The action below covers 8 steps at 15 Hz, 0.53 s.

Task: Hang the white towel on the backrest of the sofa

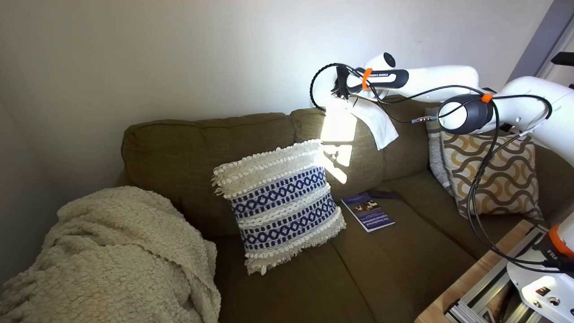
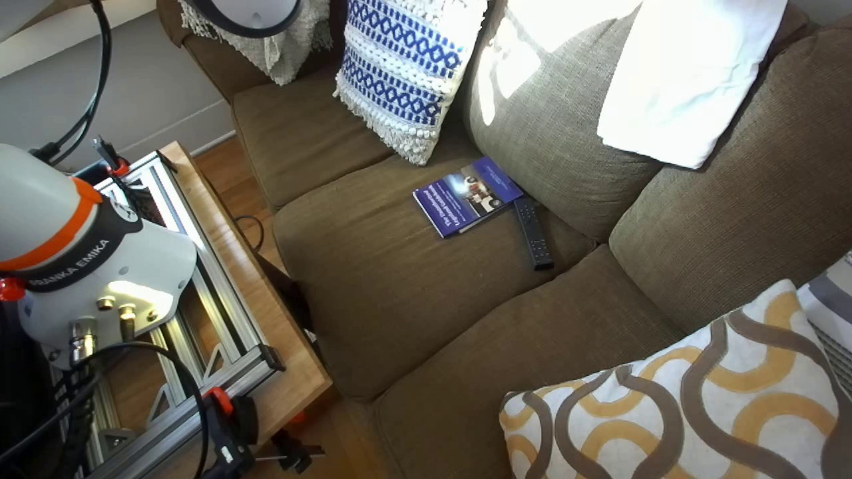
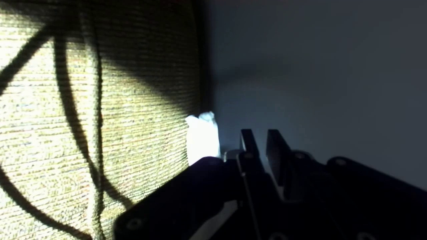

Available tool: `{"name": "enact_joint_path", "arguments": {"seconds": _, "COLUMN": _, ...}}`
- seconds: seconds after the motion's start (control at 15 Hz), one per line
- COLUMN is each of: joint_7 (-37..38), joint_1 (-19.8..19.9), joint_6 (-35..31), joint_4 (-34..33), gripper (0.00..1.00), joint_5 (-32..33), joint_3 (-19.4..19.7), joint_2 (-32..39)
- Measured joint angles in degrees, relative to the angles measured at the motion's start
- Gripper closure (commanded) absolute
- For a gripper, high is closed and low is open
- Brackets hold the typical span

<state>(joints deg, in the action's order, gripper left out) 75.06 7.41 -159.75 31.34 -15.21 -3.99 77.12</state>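
Observation:
The white towel (image 1: pixel 376 122) lies over the top of the sofa's backrest (image 1: pixel 215 148) and hangs down its front, as both exterior views show. Its lower end (image 2: pixel 692 80) falls across the seam between two back cushions. In the wrist view a bright piece of the towel (image 3: pixel 201 140) rests at the backrest's edge, left of my gripper (image 3: pixel 259 131). A narrow gap separates the two fingers, and no cloth shows between them. In an exterior view the gripper (image 1: pixel 339 92) hovers just above the backrest, close to the towel's upper end, where glare hides the detail.
A wall (image 1: pixel 215 54) rises right behind the backrest. The blue-and-white fringed pillow (image 1: pixel 287 206) leans below the gripper, with a book (image 2: pixel 466 196) and a remote (image 2: pixel 532 233) on the seat. A wavy-patterned pillow (image 1: pixel 493 170) and a cream blanket (image 1: pixel 121 255) occupy the ends.

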Motion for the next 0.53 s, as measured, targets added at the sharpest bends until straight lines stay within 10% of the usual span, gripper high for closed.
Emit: {"name": "enact_joint_path", "arguments": {"seconds": 0.53, "joint_7": 0.00, "joint_1": 0.01, "joint_6": -0.19, "joint_4": -2.55, "gripper": 0.00, "joint_5": 0.09, "joint_3": -0.05, "joint_2": -0.25}}
